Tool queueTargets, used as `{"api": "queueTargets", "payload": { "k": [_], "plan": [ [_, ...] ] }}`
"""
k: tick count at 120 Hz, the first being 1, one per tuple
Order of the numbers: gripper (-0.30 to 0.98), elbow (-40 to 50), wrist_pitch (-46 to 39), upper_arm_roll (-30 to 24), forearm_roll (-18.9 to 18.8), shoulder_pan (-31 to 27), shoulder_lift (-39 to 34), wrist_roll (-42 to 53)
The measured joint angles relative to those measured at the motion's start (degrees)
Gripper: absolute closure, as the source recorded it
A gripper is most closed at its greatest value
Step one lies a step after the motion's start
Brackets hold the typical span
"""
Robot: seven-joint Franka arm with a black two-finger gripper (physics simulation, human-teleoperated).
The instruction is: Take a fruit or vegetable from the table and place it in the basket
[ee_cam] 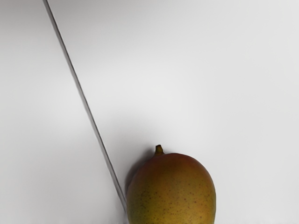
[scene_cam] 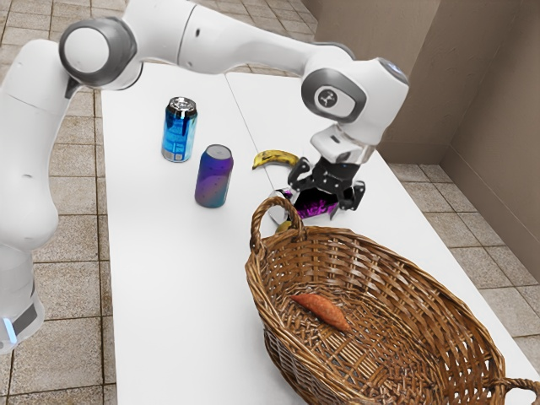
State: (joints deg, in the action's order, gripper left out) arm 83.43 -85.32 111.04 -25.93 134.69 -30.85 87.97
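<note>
I am positioning the gripper above the table, between the basket and the far edge. Finger state: the fingers are standing wide apart and are gripping nothing. In the wrist view I am viewing the mango, stem showing, just under the hand and beside the table seam. In the exterior view, a yellow item is showing partly behind the basket handle; I cannot tell whether it is the mango.

The basket is occupying the near part of the table, toward the exterior view's right edge, and is containing a reddish-orange root vegetable. A black-and-purple item is lying behind the basket. The banana is lying farther toward the far edge. The blue can and the purple can are standing upright, nearer the exterior view's left edge.
</note>
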Motion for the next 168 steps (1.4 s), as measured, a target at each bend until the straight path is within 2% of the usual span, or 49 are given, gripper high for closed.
{"api": "queueTargets", "payload": {
  "k": [45, 168],
  "plan": [
    [0.02, 5.5, -3.8, 1.8, -2.1, -0.6, -1.2, 2.2],
    [0.03, 8.6, -7.8, 5.4, -2.3, -0.6, -3.2, 4.0]
  ]
}}
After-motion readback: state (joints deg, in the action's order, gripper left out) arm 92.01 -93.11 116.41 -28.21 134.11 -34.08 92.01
